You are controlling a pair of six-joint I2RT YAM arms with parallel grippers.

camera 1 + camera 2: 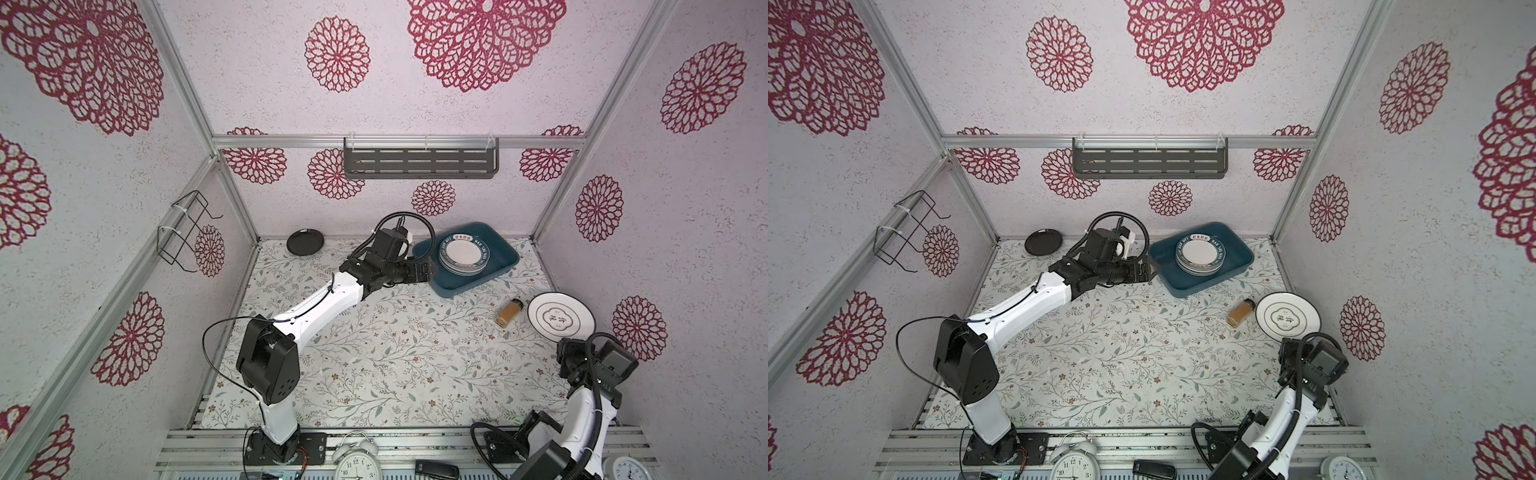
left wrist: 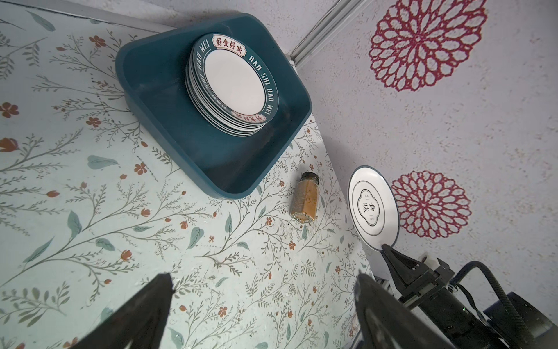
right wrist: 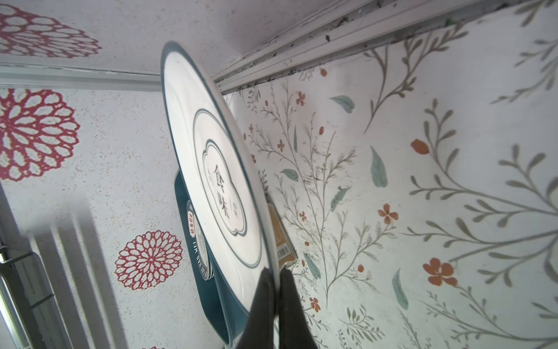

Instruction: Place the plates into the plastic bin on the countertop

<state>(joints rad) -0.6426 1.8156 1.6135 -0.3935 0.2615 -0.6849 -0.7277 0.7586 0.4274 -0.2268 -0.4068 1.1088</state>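
Countertop (image 1: pixel 395 353) — right end effector (image 3: pixel 275 272) pinches cloud plate (image 3: pixel 217 169) rim; left end effector (image 2: pixel 264 276) outstretched, spread, beside bin (image 1: pixel 457 286).

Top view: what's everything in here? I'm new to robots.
Rectangular teal plastic bin: one, back right of countertop.
White plates with teal lettered rims: one stack, count unclear, inside bin.
White plate with dark cloud outline: one, right side, pinched at rim.
Small black plate: one, back left.
Amber spice jar: one, between bin and cloud plate.
Grey slotted metal shelf: one, back wall.
Black wire rack: one, left wall.
White clocks: two, front rail.
Left gripper: black, open, beside bin.
Right gripper: black, shut on cloud plate.
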